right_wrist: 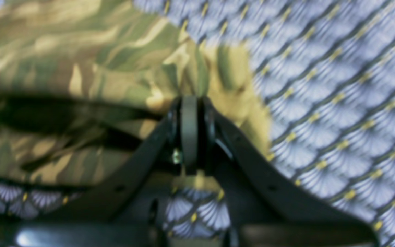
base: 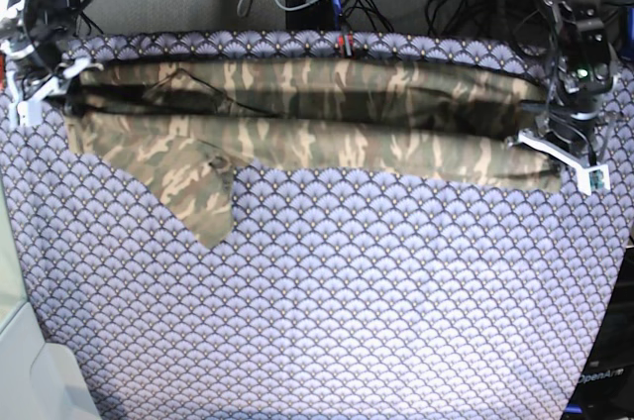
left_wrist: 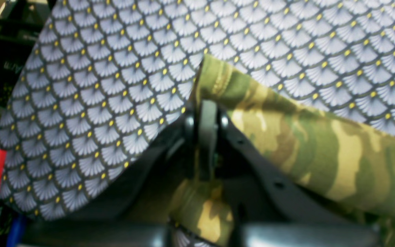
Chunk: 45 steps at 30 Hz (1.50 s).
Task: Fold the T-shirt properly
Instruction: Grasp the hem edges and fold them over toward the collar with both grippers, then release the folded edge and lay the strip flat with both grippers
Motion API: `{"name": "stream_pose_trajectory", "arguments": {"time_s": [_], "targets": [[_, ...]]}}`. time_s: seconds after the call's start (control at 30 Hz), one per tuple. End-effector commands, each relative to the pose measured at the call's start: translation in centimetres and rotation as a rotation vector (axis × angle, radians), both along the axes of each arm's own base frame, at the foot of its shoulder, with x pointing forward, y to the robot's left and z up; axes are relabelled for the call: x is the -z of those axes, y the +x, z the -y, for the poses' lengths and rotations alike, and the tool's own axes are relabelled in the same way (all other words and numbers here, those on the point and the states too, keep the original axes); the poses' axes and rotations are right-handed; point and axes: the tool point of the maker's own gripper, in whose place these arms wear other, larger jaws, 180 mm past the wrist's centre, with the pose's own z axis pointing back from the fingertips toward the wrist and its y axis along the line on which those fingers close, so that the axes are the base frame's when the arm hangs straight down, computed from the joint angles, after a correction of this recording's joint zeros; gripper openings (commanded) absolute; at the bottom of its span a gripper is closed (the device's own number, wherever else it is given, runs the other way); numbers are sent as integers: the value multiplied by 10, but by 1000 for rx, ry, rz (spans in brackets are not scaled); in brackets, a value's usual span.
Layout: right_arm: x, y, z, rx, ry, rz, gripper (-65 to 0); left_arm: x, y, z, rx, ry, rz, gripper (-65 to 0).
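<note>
Left wrist: left gripper (left_wrist: 207, 113) jaws clamped on T-shirt (left_wrist: 321, 151) edge, cloth trailing off one side over table cloth (left_wrist: 108, 85), right wrist: right gripper (right_wrist: 189, 113) pinching T-shirt hem, base: shirt stretched between both jaws along table's far edge, sleeve hanging nearer.

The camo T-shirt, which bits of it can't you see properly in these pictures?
- Base view: the T-shirt collar cannot be made out among the stretched folds.
- Right wrist view: motion blur smears the print, and the right end effector covers the pinched edge.
- Left wrist view: the left end effector hides the gripped corner; the frame's right edge cuts off the cloth.
</note>
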Motion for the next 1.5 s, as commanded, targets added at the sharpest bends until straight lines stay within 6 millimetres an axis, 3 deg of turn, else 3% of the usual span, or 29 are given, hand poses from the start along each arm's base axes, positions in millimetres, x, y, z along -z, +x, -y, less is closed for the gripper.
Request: {"name": "stream_pose_trajectory", "arguments": {"time_s": [0.0, 0.13, 0.4, 0.6, 0.9, 1.17, 1.47], "targets": [[-15, 7, 7, -1, -20, 50, -650, -12, 1, -11, -16, 32, 35, -641], [-10, -1, 6, -1, -18, 29, -650, -14, -7, -26, -49, 39, 36, -641], [-7, -6, 8, 8, -16, 16, -650, -5, -21, -24, 14, 46, -6, -641], [2, -16, 2, 10, 3, -10, -650, 10, -35, -18, 8, 27, -45, -641], [8, -24, -3, 17, 16, -27, -650, 42, -50, -26, -20, -4, -130, -641], [9, -28, 0, 20, 9, -39, -650, 44, -48, -26, -18, -7, -131, -641], [16, -33, 7, 29, 10, -63, -650, 67, -55, -42, -44, -18, -201, -640]]}}
